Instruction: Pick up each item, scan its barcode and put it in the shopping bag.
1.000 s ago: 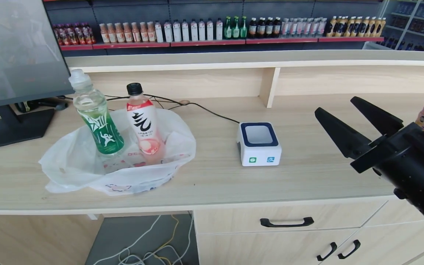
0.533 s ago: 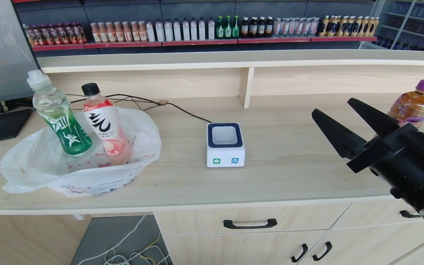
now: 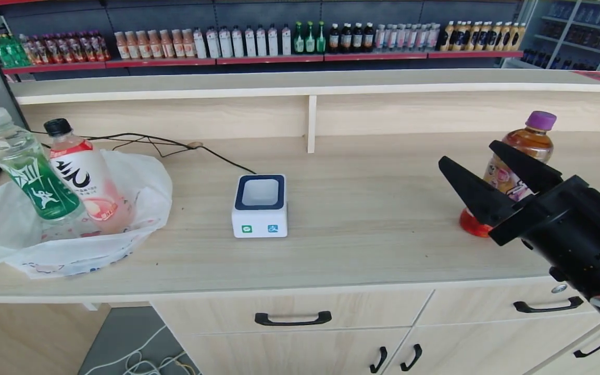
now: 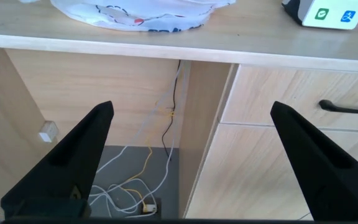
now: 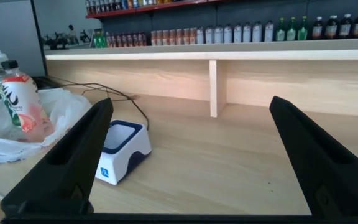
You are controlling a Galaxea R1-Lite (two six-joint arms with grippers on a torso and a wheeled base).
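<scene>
On the counter (image 3: 373, 208) stands a purple-capped amber bottle (image 3: 532, 139), seemingly pink-labelled.

Head camera looks down over the counter (image 3: 373, 219). Right wrist camera, at four o'clock of the scanner (image 3: 259, 205), faces low across the top; left wrist camera peers from above the front edge. All catch scanner and shopping bag (image 3: 123, 245).

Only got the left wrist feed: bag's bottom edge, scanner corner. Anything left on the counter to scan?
Observer: Yes, an amber plastic bottle with a purple cap stands upright at the right end of the light wooden counter.
Operator: Right arm holding it?
Observer: No, the right gripper is open, with nothing between its jaws.
Operator: What's bagged?
Observer: The white plastic bag holds a clear green-labelled bottle and a pink black-capped bottle.
</scene>
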